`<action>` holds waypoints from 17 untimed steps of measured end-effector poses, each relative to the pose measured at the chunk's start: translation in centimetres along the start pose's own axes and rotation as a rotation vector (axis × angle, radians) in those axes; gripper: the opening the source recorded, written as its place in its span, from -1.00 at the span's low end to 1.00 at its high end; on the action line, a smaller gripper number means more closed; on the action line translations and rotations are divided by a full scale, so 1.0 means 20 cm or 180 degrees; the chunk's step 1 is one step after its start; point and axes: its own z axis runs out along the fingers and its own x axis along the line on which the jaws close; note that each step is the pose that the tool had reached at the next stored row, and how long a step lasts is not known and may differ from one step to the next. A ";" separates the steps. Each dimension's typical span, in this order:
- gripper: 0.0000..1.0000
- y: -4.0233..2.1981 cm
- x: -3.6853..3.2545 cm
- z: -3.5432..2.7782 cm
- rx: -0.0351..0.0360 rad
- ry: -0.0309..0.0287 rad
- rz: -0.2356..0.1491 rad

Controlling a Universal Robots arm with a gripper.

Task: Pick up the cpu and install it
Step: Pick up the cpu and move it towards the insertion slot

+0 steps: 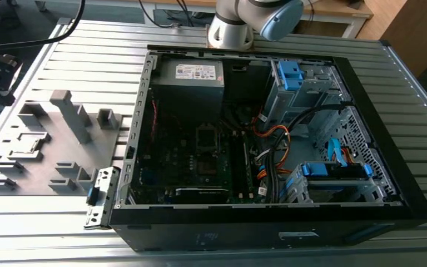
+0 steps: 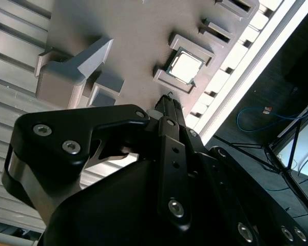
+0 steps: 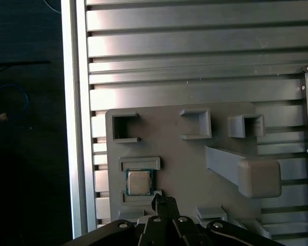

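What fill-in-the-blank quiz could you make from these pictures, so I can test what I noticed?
1. The cpu lies in a pocket of the grey tray, not inside the computer ____.
2. In the exterior view, the grey tray sits to the ____ of the computer case.
3. The shiny metal top of the cpu is ____ in shape.

Missing words: case; left; square.
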 end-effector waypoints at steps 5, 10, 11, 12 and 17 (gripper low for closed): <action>-0.79 0.000 0.000 0.000 0.0000 0.0000 0.0000; -0.79 -0.001 0.025 0.021 0.0000 -0.0007 0.0000; -0.79 -0.002 0.033 0.029 0.0000 -0.0009 0.0000; -0.79 -0.003 0.042 0.038 0.0001 -0.0011 0.0000; -0.79 -0.007 0.077 0.083 0.0003 -0.0011 0.0000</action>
